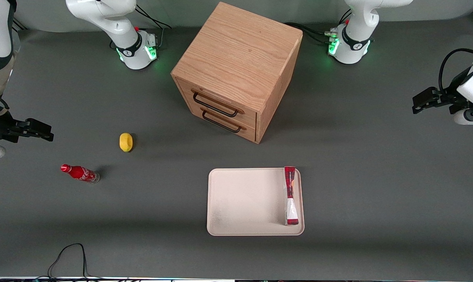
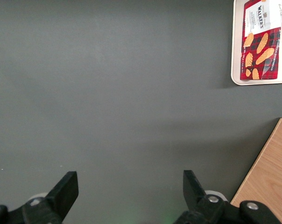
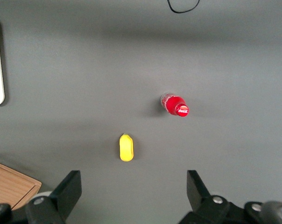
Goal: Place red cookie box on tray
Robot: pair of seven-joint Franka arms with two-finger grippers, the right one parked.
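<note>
Tray (image 1: 244, 199) sits nearest the front camera on the grey worktop (image 1: 377, 188), pale cream-pink, low rim, rounded corners. Red cookie box (image 1: 290, 196) is in the tray, along the rim at the working arm's end, standing on its long edge per the front view; the wrist view shows its tartan face with biscuit print, inside the tray corner. Red cola bottle (image 1: 80, 173) lies toward the parked arm's end of the worktop, yellow object (image 1: 126, 141) near it and a bit farther from the camera. Wooden drawer cabinet (image 1: 236, 74) is farther still, two drawers with dark handles, both shut. Claw (image 1: 428, 100) hangs over bare worktop at the working arm's end, well apart from tray and box. Fingers (image 2: 66, 189) spread wide, holding nothing.
</note>
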